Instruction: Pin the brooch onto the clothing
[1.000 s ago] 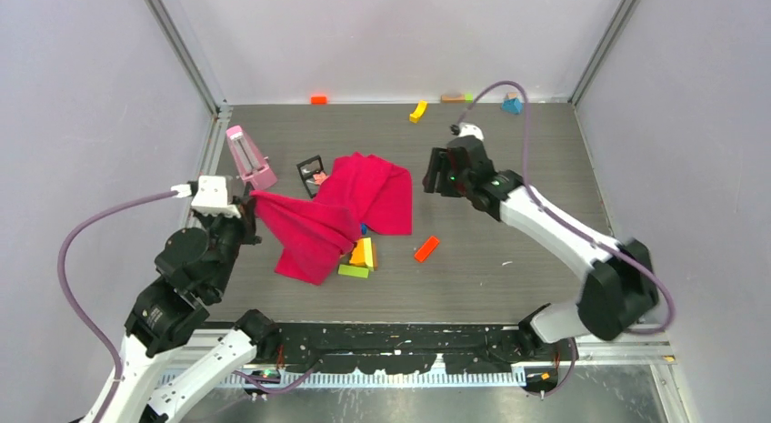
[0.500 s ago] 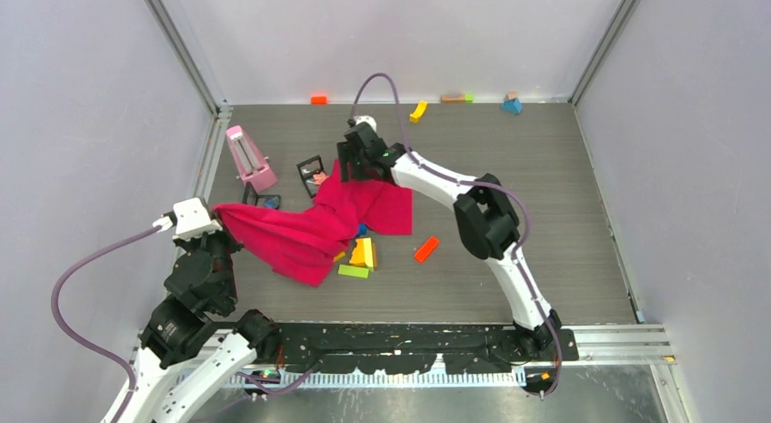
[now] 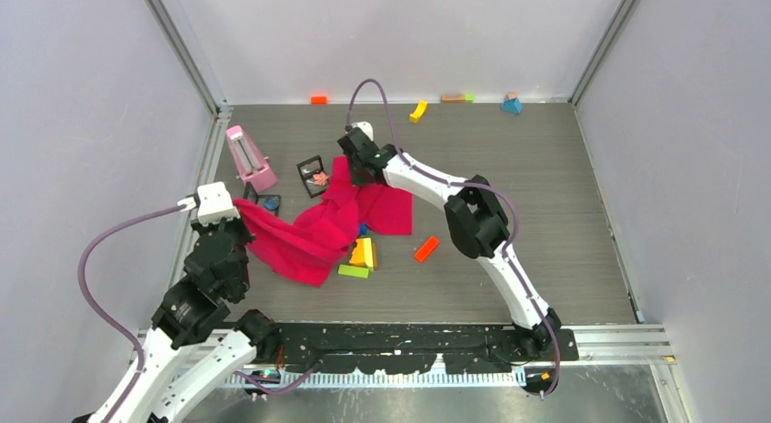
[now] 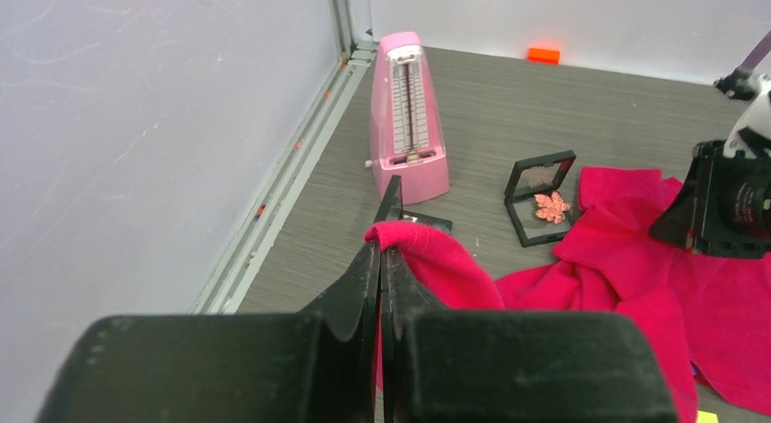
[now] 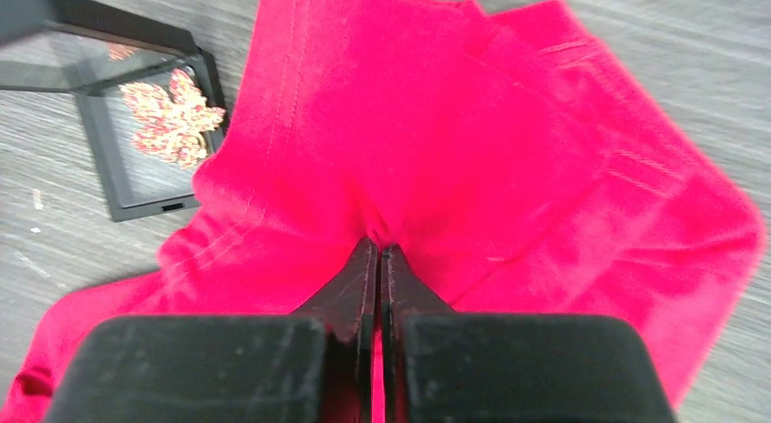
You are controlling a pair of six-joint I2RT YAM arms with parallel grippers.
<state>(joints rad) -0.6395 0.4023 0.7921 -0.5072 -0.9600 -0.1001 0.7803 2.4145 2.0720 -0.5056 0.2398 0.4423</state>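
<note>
Spreading step: the left gripper (image 4: 380, 250) is clamped on the shirt's (image 3: 309, 236) hem; the right gripper (image 5: 378, 246) pinches a fold; the brooch (image 4: 550, 206) lies in its open case (image 4: 523, 236) just beside the cloth; next, the 2 arms likely need to pull apart.

Two white-shelled arms (image 3: 420, 176) with black joints, matte black left gripper (image 4: 379, 246) and right gripper (image 5: 377, 245), looping mauve cables (image 3: 83, 273).
</note>
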